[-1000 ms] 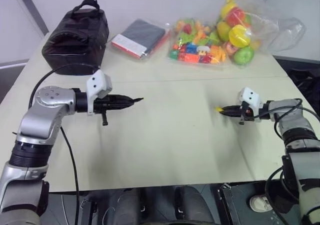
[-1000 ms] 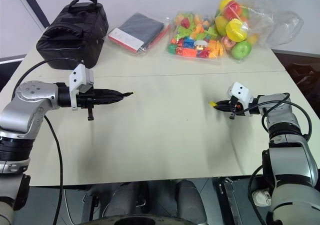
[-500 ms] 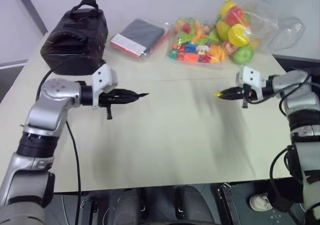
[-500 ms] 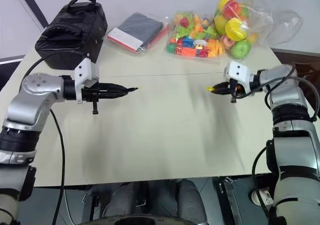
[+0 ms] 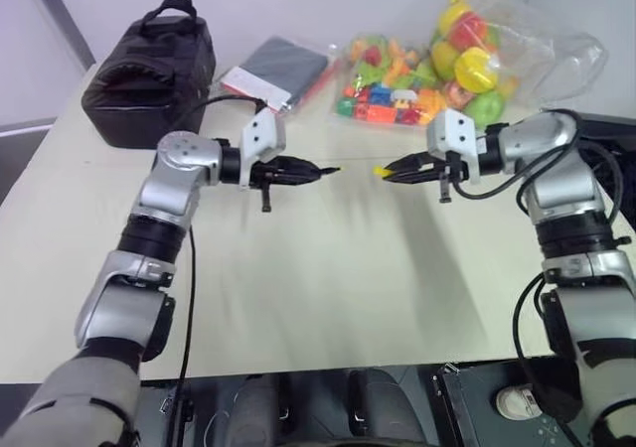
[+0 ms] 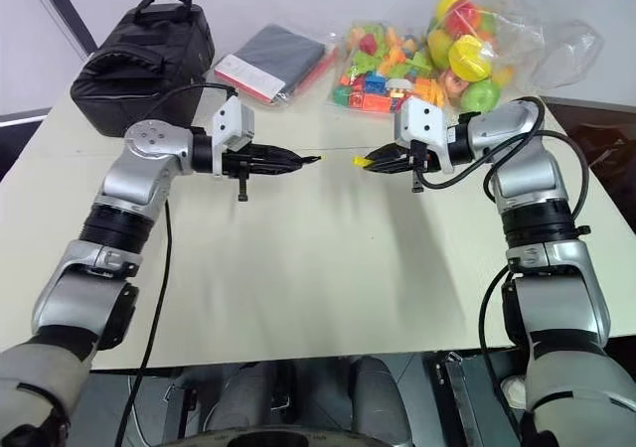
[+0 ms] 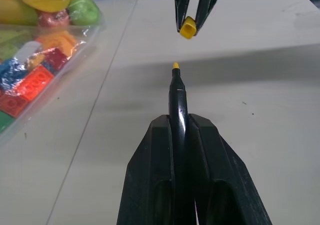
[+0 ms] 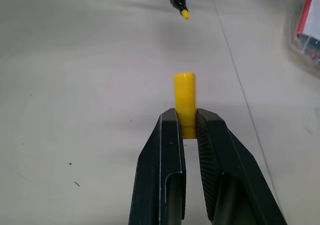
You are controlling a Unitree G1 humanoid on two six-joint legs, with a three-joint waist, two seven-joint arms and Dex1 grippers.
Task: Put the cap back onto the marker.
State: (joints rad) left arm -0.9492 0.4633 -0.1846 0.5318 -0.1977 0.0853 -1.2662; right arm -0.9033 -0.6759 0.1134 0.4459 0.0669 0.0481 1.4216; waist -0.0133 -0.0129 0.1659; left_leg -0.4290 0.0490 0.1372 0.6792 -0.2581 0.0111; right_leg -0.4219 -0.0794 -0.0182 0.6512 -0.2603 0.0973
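I've got two grippers up over the table (image 5: 298, 298), tips facing each other, a small gap between them. Left gripper (image 5: 310, 173) is clamped tight on one marker (image 7: 178, 92), which sticks out past the fingers with its yellow tip bare and pointing at the right gripper. Right gripper (image 5: 397, 170) is pinched on one cap (image 8: 184, 99), yellow, about half of it poking out beyond the fingers, open end toward the marker tip. Marker and cap are both held in the air above the table middle, near each other but apart, roughly in line; in the left wrist view the cap sits just off the tip's line. Cap not on yet. Along the far edge of the table I count four other things: one black bag (image 5: 149, 74) on the left, one flat dark packet (image 5: 276, 73) with a red and white edge beside it, one clear bag of coloured blocks (image 5: 391, 97), and one clear bag of toy fruit (image 5: 477, 55) on the right.
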